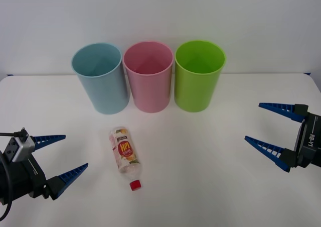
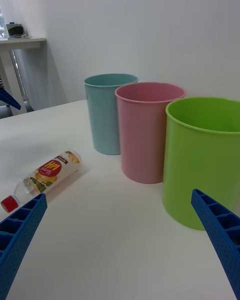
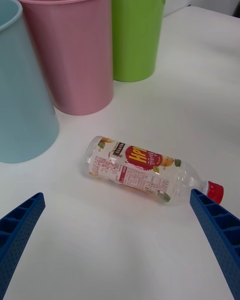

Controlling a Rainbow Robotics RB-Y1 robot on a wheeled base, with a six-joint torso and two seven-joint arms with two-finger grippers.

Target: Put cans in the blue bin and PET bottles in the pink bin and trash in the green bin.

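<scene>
We count three tubs in a row at the table's far side: blue bin, pink bin, green bin. One PET bottle lies on its side before them, clear, pinkish label, red cap toward us. Left gripper and right gripper hover wide open, holding nothing.

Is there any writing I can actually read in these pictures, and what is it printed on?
"HP!" or close to it, in yellow on the red round logo of the PET bottle lying on the table.
"RB-Y1" on the black housing behind the right tool.
Small dark tag and fine print on the bottle label: too small to read.
The blue bin, pink bin and green bin: no writing visible.
</scene>
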